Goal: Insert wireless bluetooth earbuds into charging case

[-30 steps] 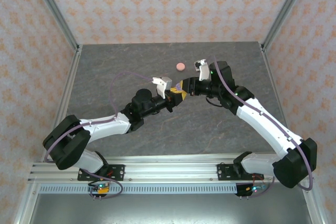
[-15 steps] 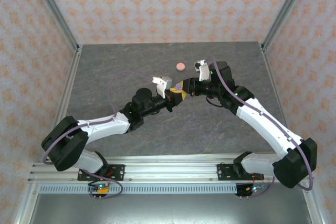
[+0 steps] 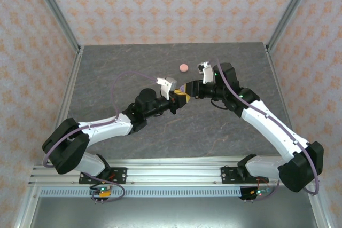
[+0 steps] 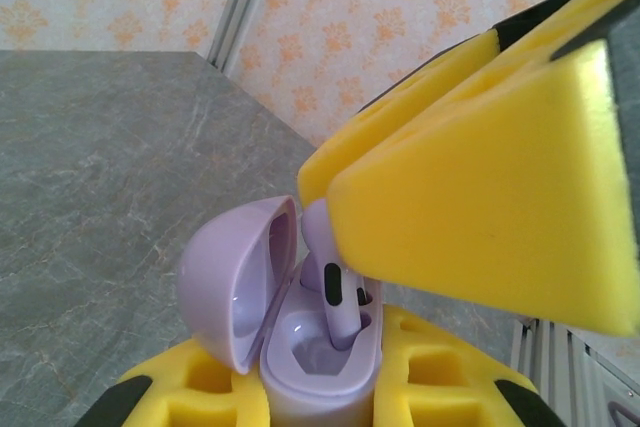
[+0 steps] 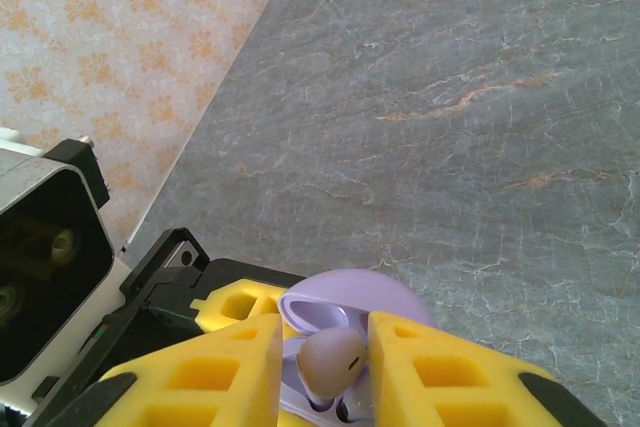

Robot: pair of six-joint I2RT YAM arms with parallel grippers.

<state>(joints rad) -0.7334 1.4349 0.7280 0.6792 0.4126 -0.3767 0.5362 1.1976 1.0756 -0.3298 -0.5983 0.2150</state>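
Observation:
My left gripper (image 4: 320, 392) is shut on a lilac charging case (image 4: 318, 372), holding it upright with the lid (image 4: 235, 282) swung open to the left. A lilac earbud (image 4: 336, 299) stands stem-down in one of the case's wells. My right gripper (image 5: 325, 367) reaches down over it, and its yellow pads (image 4: 480, 177) straddle the earbud's head (image 5: 332, 357) with a small gap on the left side. In the top view the two grippers meet at mid-table, left gripper (image 3: 178, 99) below right gripper (image 3: 184, 88). Other earbuds are out of view.
A small round salmon-pink case (image 3: 184, 67) lies shut on the grey stone tabletop (image 3: 123, 68) behind the grippers. Patterned walls and metal frame posts enclose the table on three sides. The left wrist's camera housing (image 5: 40, 267) sits close to my right fingers.
The right jaws have parted a little around the lilac earbud. Both arms stay almost where they were, and the case stays in the left grip.

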